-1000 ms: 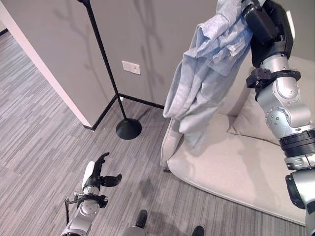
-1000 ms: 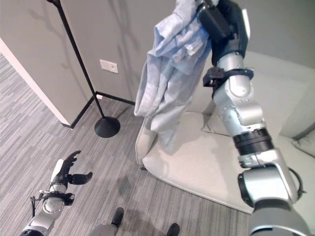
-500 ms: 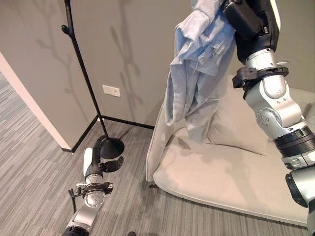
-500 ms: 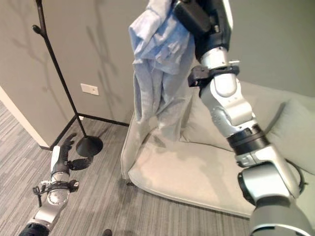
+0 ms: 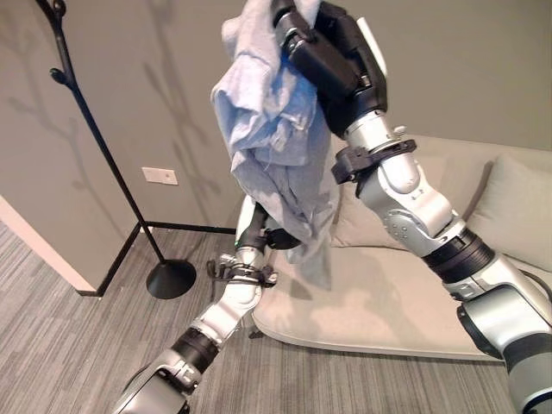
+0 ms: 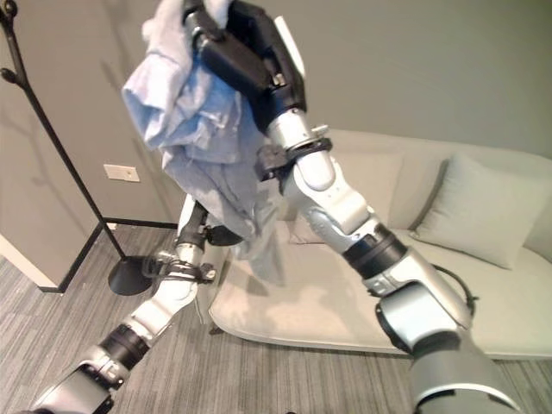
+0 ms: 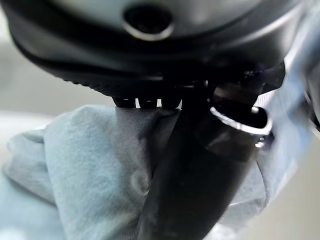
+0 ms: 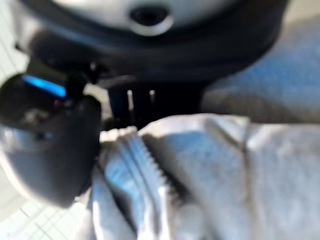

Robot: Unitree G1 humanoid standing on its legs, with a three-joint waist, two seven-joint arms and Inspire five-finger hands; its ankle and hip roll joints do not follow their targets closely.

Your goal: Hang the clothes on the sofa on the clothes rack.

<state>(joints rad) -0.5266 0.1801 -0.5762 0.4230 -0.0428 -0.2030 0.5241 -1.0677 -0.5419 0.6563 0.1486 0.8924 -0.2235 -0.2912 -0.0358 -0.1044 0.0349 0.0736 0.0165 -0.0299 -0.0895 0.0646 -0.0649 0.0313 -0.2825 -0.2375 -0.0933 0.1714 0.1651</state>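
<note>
A light blue garment (image 5: 272, 129) hangs bunched from my right hand (image 5: 323, 56), which is raised high and shut on the cloth's top. In the right wrist view the cloth (image 8: 210, 165) sits right against the thumb (image 8: 45, 150). My left hand (image 5: 256, 231) is lifted to the garment's lower folds, fingers roughly level and thumb reaching into the cloth. In the left wrist view the thumb (image 7: 200, 165) lies across the blue cloth (image 7: 75, 165). The black clothes rack (image 5: 95, 147) stands to the left by the wall, an arm's length from the garment.
The rack's round base (image 5: 170, 279) rests on the grey carpet near the wall corner. A beige sofa (image 5: 388, 293) with a cushion (image 5: 517, 207) stands behind and right of the garment. A white wall socket (image 5: 159, 176) is low on the wall.
The camera has swung up and to the right. My left arm rose from low at my side to the garment's lower part. The right hand still holds the garment high.
</note>
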